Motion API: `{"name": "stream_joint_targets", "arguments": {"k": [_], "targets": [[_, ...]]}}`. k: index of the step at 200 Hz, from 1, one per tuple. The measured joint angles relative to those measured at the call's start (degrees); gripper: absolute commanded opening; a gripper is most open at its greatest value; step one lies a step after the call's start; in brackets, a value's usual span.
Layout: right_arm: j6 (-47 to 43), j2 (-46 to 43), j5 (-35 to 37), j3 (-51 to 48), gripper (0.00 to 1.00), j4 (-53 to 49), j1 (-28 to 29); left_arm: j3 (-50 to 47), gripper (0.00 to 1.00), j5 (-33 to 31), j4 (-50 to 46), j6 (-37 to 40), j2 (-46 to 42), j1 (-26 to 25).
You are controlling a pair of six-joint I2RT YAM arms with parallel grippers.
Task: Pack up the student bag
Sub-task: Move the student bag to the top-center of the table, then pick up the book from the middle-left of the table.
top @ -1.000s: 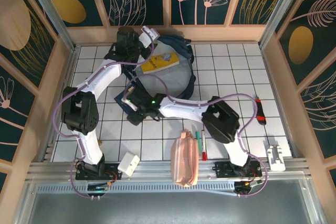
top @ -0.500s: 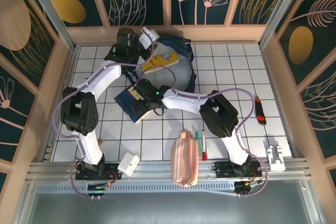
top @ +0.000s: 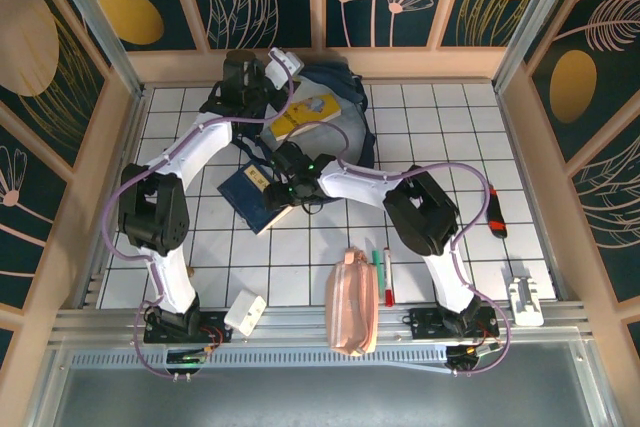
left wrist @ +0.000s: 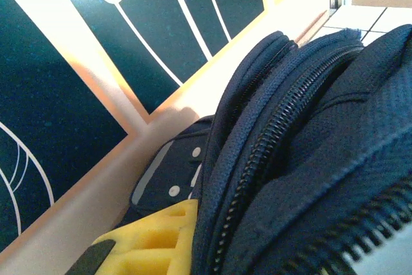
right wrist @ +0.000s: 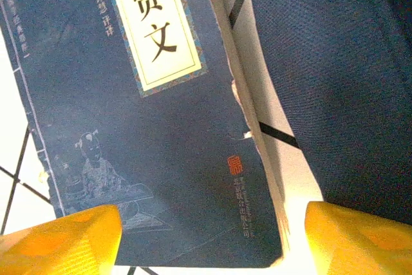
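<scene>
The navy-blue fabric student backpack (top: 335, 137) lies at the far side of the tiled surface (top: 450, 147), left jaws clenched on its rim. Right jaws hang released over the dark-blue paperback book (right wrist: 129, 127) beside it; better to grasp its long edge firmly before lifting.

"What do the arms look like from above?"

"I see two that match. My left arm (top: 190, 152) and right arm (top: 352, 184) are smooth white tubes with big, round black joints (top: 150, 217)."

"Any wires?"

"A thin purple cable (top: 109, 215) loops along each arm. Each arm stands on a small dark base (top: 175, 325) at the bottom of the frame."

"And the fingers?"

"My right gripper (right wrist: 209, 236) has two fat yellow-orange fingers (right wrist: 61, 239) in the bottom corners. On the left wrist view I see one yellow finger (left wrist: 154, 239) with little square dents and a black bit at the bottom left."
</scene>
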Motion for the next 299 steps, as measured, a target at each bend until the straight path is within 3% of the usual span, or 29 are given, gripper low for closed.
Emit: {"name": "stream_joint_targets", "arguments": {"k": [53,107,118,159,246,299], "targets": [[-0.79,0.28,-6.91,-2.4,0.67,1.77,-1.27,-0.26,0.0,0.37,0.0,-0.74,0.09,-0.02],[-2.69,1.7,-10.16,-2.67,0.34,0.85,-2.27,-1.22,0.0,0.66,0.42,-0.76,0.09,-0.02],[-2.58,1.99,-10.27,-2.56,0.23,0.46,-2.58,-1.25,0.0,0.72,0.44,-0.76,0.09,-0.02],[-3.02,2.29,-11.91,-1.73,0.0,-0.11,-3.08,-1.53,0.0,0.83,0.48,-0.74,0.09,-0.02],[-2.71,-0.55,-16.33,-1.86,0.0,-0.66,-3.13,-1.55,0.0,0.79,0.46,-0.5,0.0,-0.02],[-3.67,-7.23,-13.68,2.91,0.0,-6.21,-3.23,-2.49,0.0,0.81,0.5,0.2,-0.5,-0.02]]}}
